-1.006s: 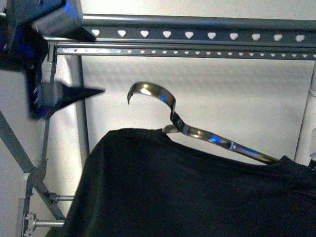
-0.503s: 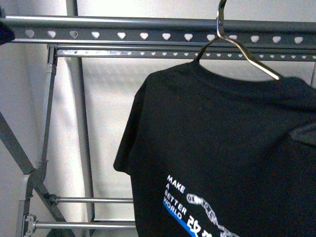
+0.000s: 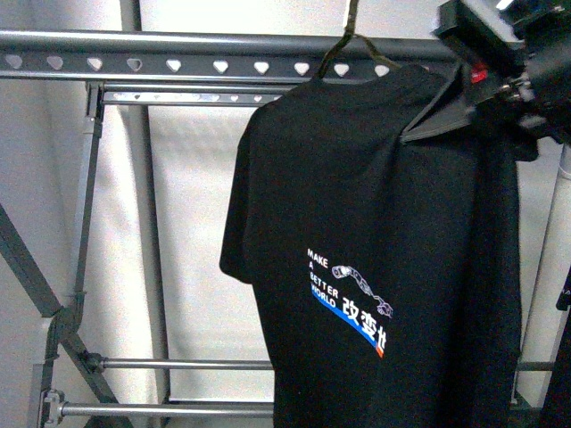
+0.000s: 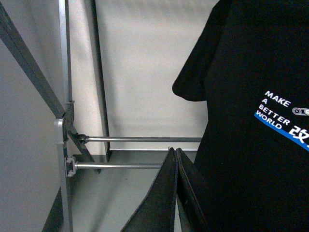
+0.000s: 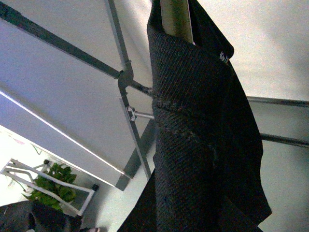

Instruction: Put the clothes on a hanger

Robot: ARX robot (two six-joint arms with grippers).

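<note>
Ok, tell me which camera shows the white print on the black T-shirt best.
The front view: the whole print on the T-shirt shows, with lettering, chain and stripe. The left wrist view cuts the print off at the picture's edge. The right wrist view shows only the T-shirt close up, no print.

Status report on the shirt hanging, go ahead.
Left gripper shut, empty. Right gripper pinching T-shirt shoulder. T-shirt on wire hanger at top rail, hook end out of frame. No obstruction seen.
</note>
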